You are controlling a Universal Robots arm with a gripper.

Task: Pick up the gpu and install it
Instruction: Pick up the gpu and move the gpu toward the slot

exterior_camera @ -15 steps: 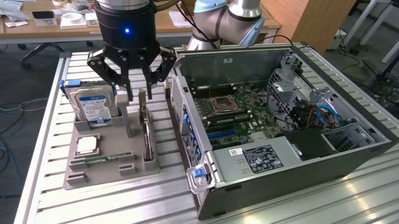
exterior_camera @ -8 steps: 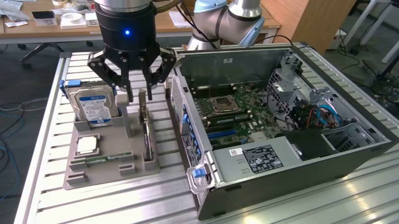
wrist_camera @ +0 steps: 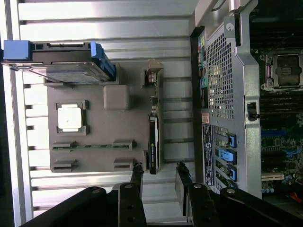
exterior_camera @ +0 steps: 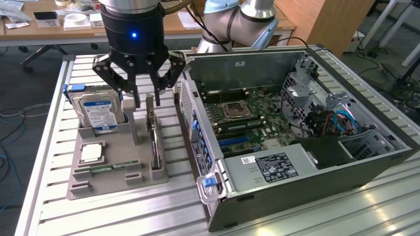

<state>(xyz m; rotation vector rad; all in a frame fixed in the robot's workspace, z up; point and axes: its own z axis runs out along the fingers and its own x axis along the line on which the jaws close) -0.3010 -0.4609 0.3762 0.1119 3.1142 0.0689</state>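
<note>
Slatted table (exterior_camera: 131,214): grey holder (exterior_camera: 108,181), computer case (exterior_camera: 315,187).

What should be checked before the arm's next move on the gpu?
1. Gripper open and empty: ok.
2. Thin dark rectangular gpu card standing on edge in the grey plastic holder tray: ok.
3. Card lined up between the gripper's fingers in the wrist view: ok.
4. Dark metal computer case open, green motherboard exposed: ok.
5. Blue expansion slot unobstructed: cannot tell.
</note>
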